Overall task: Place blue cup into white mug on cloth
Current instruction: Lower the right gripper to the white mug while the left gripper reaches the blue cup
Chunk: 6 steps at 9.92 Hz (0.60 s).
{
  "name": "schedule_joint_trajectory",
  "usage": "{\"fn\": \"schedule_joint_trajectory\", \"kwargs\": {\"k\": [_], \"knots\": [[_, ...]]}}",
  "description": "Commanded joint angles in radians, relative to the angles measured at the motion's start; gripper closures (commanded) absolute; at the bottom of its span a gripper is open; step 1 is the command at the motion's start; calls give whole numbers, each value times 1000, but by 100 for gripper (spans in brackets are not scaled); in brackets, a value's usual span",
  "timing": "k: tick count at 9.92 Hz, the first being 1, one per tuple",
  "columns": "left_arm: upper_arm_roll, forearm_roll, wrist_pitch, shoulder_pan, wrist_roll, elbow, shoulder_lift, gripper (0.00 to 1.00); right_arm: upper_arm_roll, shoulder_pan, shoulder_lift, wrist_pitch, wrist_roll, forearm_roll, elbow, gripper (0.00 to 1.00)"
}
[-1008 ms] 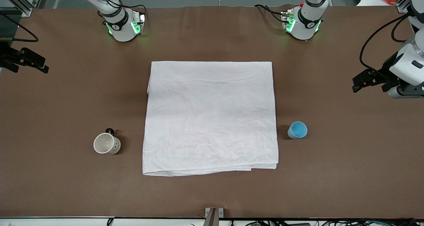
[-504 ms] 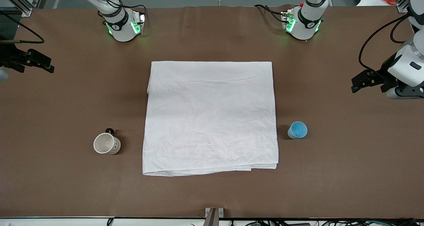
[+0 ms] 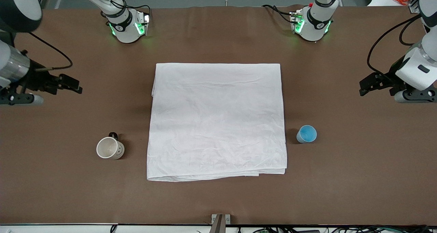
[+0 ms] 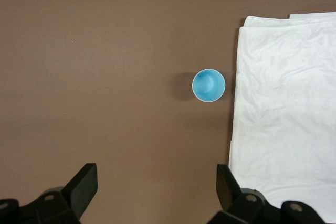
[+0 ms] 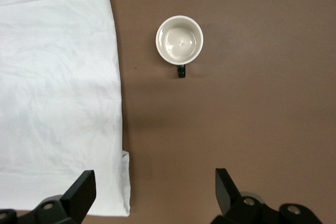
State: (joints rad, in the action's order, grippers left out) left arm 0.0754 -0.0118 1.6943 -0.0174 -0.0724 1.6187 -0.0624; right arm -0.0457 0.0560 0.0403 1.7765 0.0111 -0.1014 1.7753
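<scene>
The blue cup [image 3: 306, 134] stands upright on the brown table just off the cloth's edge, toward the left arm's end; it also shows in the left wrist view [image 4: 208, 85]. The white mug [image 3: 110, 148] with its dark handle stands off the cloth toward the right arm's end, and shows in the right wrist view [image 5: 179, 41]. The cloth [image 3: 217, 120] lies flat mid-table. My left gripper [image 3: 364, 88] is open and empty, in the air over bare table near the left arm's end. My right gripper [image 3: 73, 86] is open and empty over bare table near the right arm's end.
Both arm bases [image 3: 127, 25] [image 3: 312, 23] stand along the table's edge farthest from the front camera. A small metal bracket [image 3: 220, 220] sits at the table's edge nearest that camera. Brown table [image 3: 218, 202] surrounds the cloth.
My right gripper has moved in from the table's end toward the cloth and toward the mug's side. My left gripper has shifted slightly toward the cloth. Cup, mug and cloth have not moved.
</scene>
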Motion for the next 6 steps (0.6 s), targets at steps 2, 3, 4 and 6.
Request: {"fn": "schedule_joint_trajectory", "kwargs": {"k": [2, 3, 4, 6], "knots": [[6, 7, -5, -4, 31, -84, -143, 0, -2, 25, 65, 336, -2, -12, 254, 0], [14, 12, -1, -19, 25, -103, -201, 0, -2, 28, 110, 432, 3, -12, 291, 0], [18, 10, 1, -41, 23, -120, -250, 0, -3, 33, 156, 460, 1, -8, 297, 0], [30, 32, 42, -106, 3, -112, -344, 0, -3, 48, 232, 515, 3, 14, 297, 0]]}}
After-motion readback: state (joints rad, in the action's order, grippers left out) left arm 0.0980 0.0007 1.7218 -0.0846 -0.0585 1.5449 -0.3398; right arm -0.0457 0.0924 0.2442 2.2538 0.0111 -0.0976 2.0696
